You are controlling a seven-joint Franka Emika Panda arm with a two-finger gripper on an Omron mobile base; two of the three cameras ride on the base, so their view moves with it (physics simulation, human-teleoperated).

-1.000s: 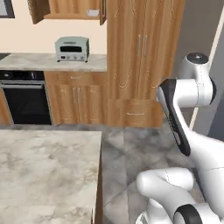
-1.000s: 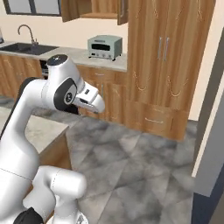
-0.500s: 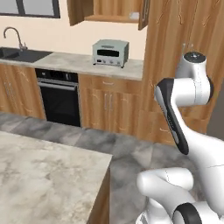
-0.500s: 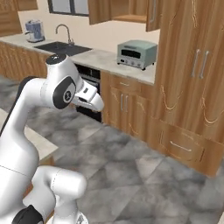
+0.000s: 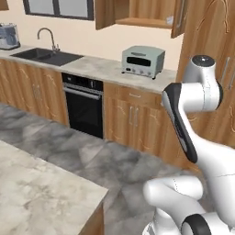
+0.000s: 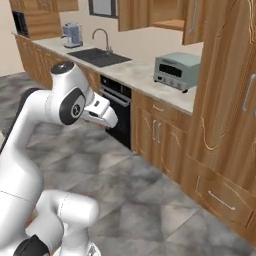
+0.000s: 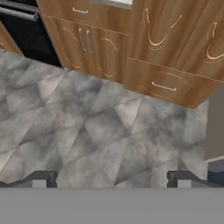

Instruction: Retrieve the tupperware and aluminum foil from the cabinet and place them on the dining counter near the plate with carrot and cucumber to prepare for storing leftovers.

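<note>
The cabinet hangs open above the toaster oven, its door swung out and its plank shelf showing. Something small and whitish shows on the shelf, but what it is cannot be made out; the aluminum foil and the plate are out of view. A corner of the dining counter fills the lower left of the left base view. My gripper hangs open and empty over grey floor tiles, facing low wooden drawers. In the right base view the hand juts from the folded arm, far from the cabinet.
A mint-green toaster oven stands on the back counter beside a sink with a tap. A black built-in oven sits below. Tall wooden cupboards rise at the right. Grey tiled floor lies between the counters.
The whole picture has shifted right: the base has turned, bringing more of the sink and counter into view. The arm keeps its folded pose and the gripper stays open.
</note>
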